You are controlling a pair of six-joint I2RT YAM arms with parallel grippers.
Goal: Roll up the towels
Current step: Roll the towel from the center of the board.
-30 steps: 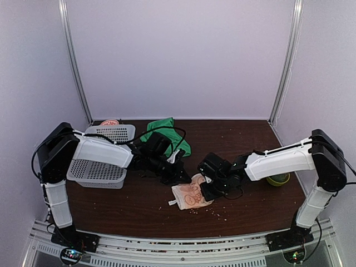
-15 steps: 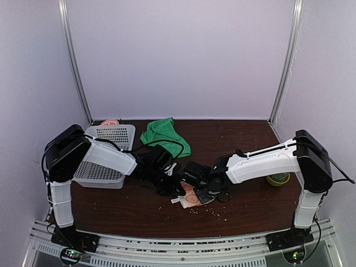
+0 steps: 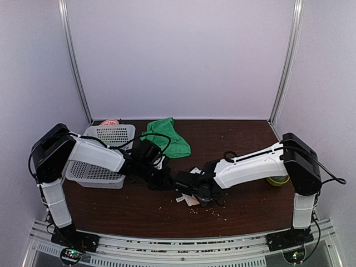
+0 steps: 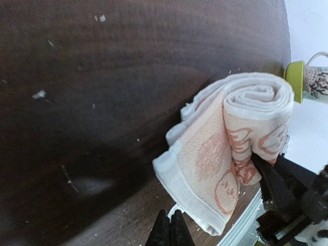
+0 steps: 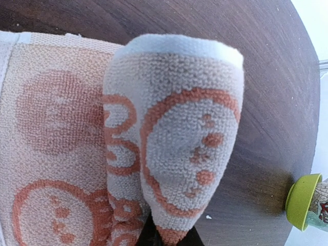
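Entry, both arms at the middle front of the dark brown wooden desk (image 3: 250, 139).

My right gripper (image 5: 169, 237) is clamped on the pinkish-beige terry towel printed with orange cartoon figures (image 5: 174, 128). It pinches the rolled part at its lower edge. The roll is a loose spiral, lifted off the desk. The unrolled remainder lies flat beside it, hem toward my left side.

My left gripper (image 4: 171, 229) has its fingers pressed together and holds nothing. Its tips sit just beside the flat hem. I cannot tell whether they touch it.

The bright green cloth towel (image 3: 166, 137) lies crumpled and unrolled at the back of the desk, well apart from both grippers. The white perforated plastic basket (image 3: 105, 133) is just left of it.

A lime-green cup (image 5: 301, 201) stands at the right edge of the desk.
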